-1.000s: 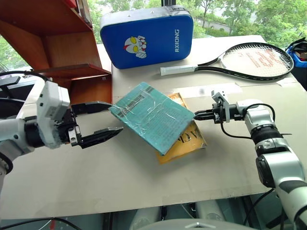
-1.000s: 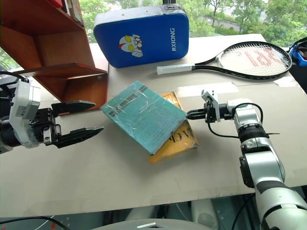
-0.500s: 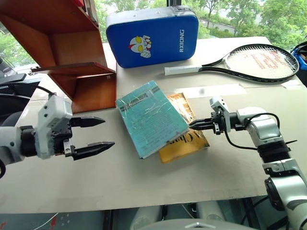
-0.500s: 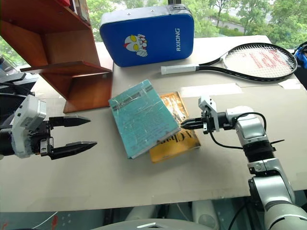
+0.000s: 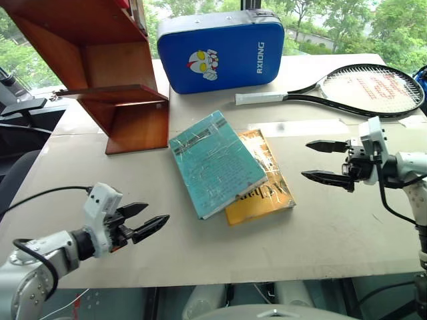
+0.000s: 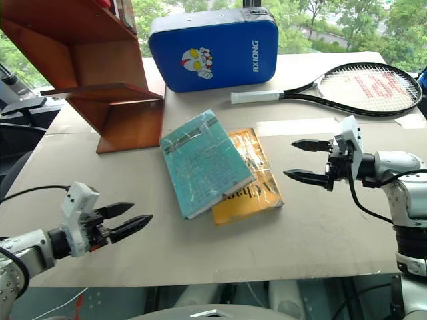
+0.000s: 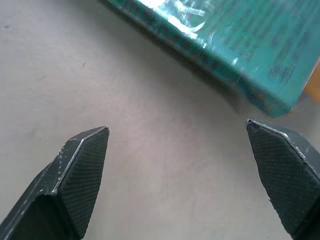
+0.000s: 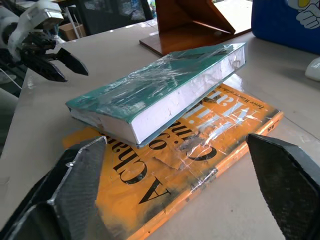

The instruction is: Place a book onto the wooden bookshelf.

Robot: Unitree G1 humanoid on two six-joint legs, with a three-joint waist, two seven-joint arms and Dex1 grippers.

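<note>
The teal plastic-wrapped book (image 5: 212, 162) lies flat on the table, its right half resting on a yellow-orange book (image 5: 268, 195). Nothing holds it. My right gripper (image 5: 306, 159) hovers open to the right of both books, pointing at them, apart from them. The right wrist view looks along it at the teal book (image 8: 160, 90) stacked on the orange one (image 8: 200, 150). My left gripper (image 5: 156, 215) is open, low over the table near the front left, short of the book's near corner (image 7: 235, 45). The wooden bookshelf (image 5: 127, 100) stands at the back left.
A blue padded case (image 5: 220, 48) stands upright behind the books, beside the shelf. A tennis racket (image 5: 363, 83) lies at the back right. The table's front edge (image 5: 220, 279) runs just below my left gripper.
My right gripper has opened, let go of the teal book and drawn back to the right. The book, tilted up before, now lies flat. My left gripper has sunk toward the table, still open.
</note>
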